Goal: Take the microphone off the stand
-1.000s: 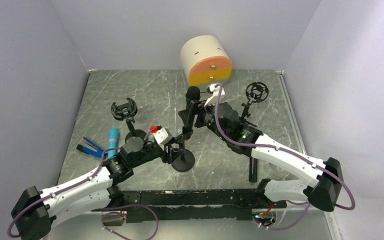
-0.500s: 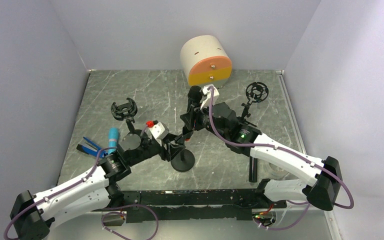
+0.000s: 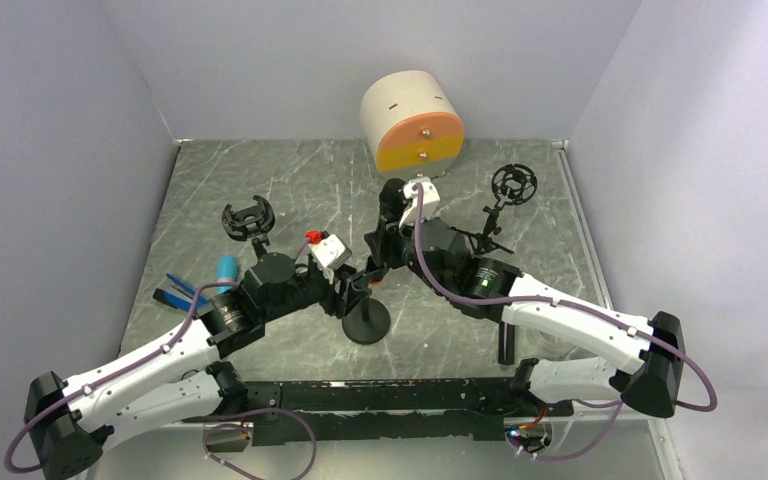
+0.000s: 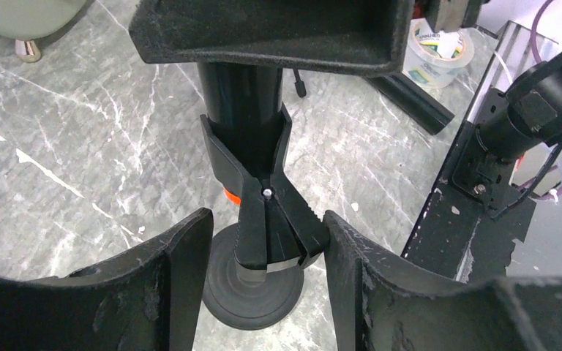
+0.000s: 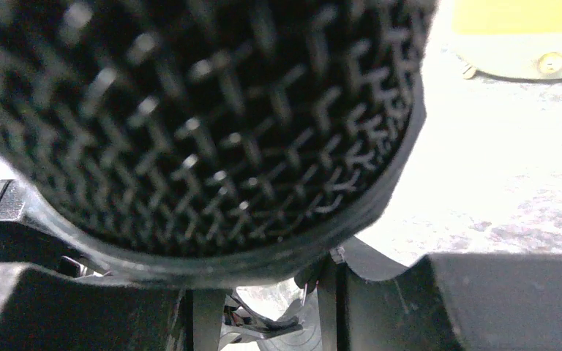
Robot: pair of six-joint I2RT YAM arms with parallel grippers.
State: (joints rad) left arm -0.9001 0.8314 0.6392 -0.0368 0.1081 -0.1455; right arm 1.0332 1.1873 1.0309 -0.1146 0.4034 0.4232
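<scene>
Left gripper [image 4: 265, 228] sat low in the middle of its wrist view, its fingers [image 4: 183, 270] spread to either side of the clip [image 4: 263, 212] on the stand [image 4: 252, 292]. The finger on the right of the frame touched the end of the clip's handle, while a sliver of the round base showed between the clip and the other finger, so nothing was pinched. Right gripper [image 3: 390, 232] was higher on the same stand, just above centre in the top view, with its fingers [image 5: 497, 300] pressed in on the microphone [image 5: 205, 124] from both sides just under the mesh head, which filled about half of that wrist view. The microphone sat in the clip, its head pointing toward the top of the frame in the top view. Behind it, at the upper middle, a cream and orange drum-shaped box [image 3: 415, 120] stood on the grey marbled surface [image 3: 290, 190]. Two more shock-mount stands stood apart, one left of centre [image 3: 248, 218] and one at the upper right [image 3: 513, 183]. A blue cylinder [image 3: 225, 272] lay at the left, and a roll of tape [image 4: 439, 47] showed in the upper right of the left wrist view
</scene>
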